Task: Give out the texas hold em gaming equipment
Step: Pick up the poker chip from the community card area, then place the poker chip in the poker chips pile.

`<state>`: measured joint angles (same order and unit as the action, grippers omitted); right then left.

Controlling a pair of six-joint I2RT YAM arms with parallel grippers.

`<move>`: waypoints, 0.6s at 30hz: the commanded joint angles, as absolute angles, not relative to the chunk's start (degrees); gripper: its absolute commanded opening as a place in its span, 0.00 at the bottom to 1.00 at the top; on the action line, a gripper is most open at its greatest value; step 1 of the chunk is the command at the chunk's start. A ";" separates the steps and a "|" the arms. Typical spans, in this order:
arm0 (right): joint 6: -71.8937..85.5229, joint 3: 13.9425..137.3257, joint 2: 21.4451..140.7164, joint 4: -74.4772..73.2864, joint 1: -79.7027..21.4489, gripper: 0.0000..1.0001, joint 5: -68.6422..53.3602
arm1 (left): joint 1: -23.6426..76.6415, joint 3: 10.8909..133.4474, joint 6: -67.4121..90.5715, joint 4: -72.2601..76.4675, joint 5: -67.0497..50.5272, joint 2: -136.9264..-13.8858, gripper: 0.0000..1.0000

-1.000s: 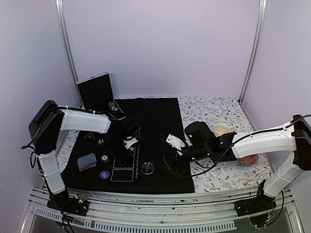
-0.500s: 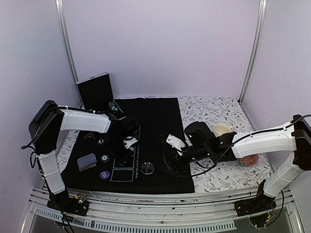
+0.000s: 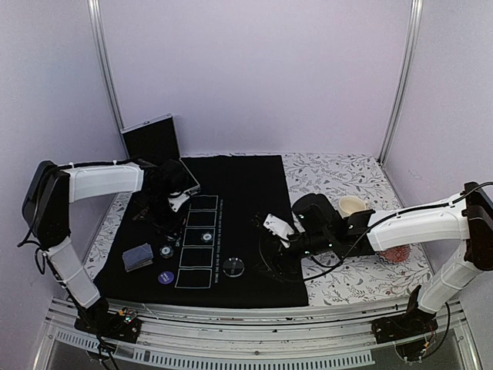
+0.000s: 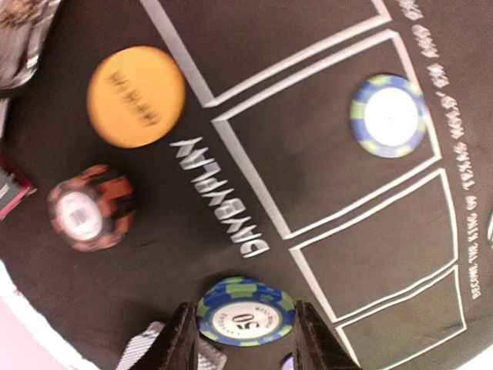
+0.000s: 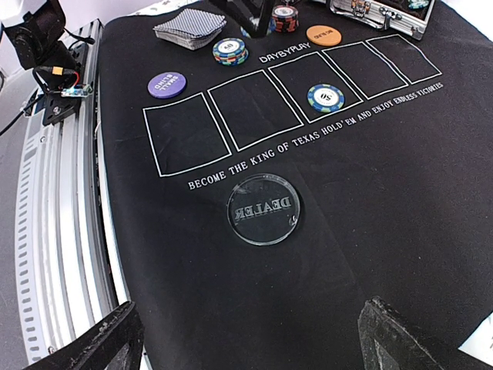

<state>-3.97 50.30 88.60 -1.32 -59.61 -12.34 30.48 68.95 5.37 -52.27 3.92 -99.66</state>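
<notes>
My left gripper (image 4: 245,324) hangs over the 10 o'clock part of the black felt mat (image 3: 246,185). Its fingers are partly spread with a blue-green striped chip pinched between them; I read that as ready to deal out the next piece. My right gripper (image 5: 248,312) waits at the mat's 4 o'clock edge, spread wide and empty, low over the felt. The printed white boxes explain the layout. One blue-green striped chip (image 4: 387,116) lies flat inside a box, so I judge it already dealt out, while the rest wait outside the row. The blue-green chip stack (image 5: 229,51) sits just beside the card deck (image 5: 191,27) at 8 o'clock, and the orange-black chip stack (image 4: 88,216) and a smooth orange disc (image 4: 135,95) lie further back. The purple small-blind disc (image 5: 167,84) is at 7 o'clock and the clear dealer button (image 5: 263,208), glassy and round, at 6 o'clock. The deck's lattice backs face up, its edges slightly fanned. An open metal case (image 3: 152,142) stands at 11 o'clock on the felt mat.
</notes>
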 commanded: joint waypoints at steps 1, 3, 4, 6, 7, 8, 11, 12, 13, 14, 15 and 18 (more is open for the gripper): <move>-4.66 51.91 89.63 -1.38 -59.94 0.99 -12.66 | 27.93 66.97 5.52 -53.84 3.55 -98.91 0.36; -4.66 52.14 89.65 -1.63 -59.94 0.99 -12.74 | 27.36 66.63 5.46 -53.53 2.77 -99.23 0.36; -4.61 52.18 89.61 -1.81 -59.94 0.99 -12.74 | 27.22 66.62 5.45 -53.53 2.69 -99.30 0.36; -4.65 52.10 89.42 -2.17 -59.94 0.99 -12.71 | 26.67 66.54 5.49 -53.37 2.94 -99.68 0.36; -4.58 52.00 89.35 -2.26 -59.94 0.99 -12.63 | 26.38 66.56 5.43 -53.43 2.93 -99.94 0.36; -4.57 51.91 89.16 -2.42 -59.96 0.99 -12.53 | 26.15 66.46 5.45 -53.34 2.95 -100.21 0.36; -4.44 51.59 88.65 -2.36 -59.94 0.99 -12.49 | 25.67 66.24 5.58 -53.09 2.17 -101.10 0.36; -4.47 51.53 88.52 -2.34 -59.94 0.99 -12.40 | 25.68 66.20 5.46 -53.01 1.71 -101.35 0.36; -4.41 51.56 88.44 -2.37 -59.94 0.99 -12.33 | 25.65 66.18 5.47 -52.94 1.69 -101.54 0.36; -4.47 51.51 88.42 -2.48 -59.94 0.99 -12.35 | 25.66 66.25 5.56 -53.04 2.39 -101.71 0.36; -4.52 51.50 88.34 -2.57 -59.94 0.99 -12.23 | 25.66 66.39 5.68 -53.13 2.98 -101.88 0.36; -4.61 51.60 88.29 -2.79 -59.93 0.99 -12.14 | 25.75 66.95 6.30 -53.87 2.31 -101.72 0.36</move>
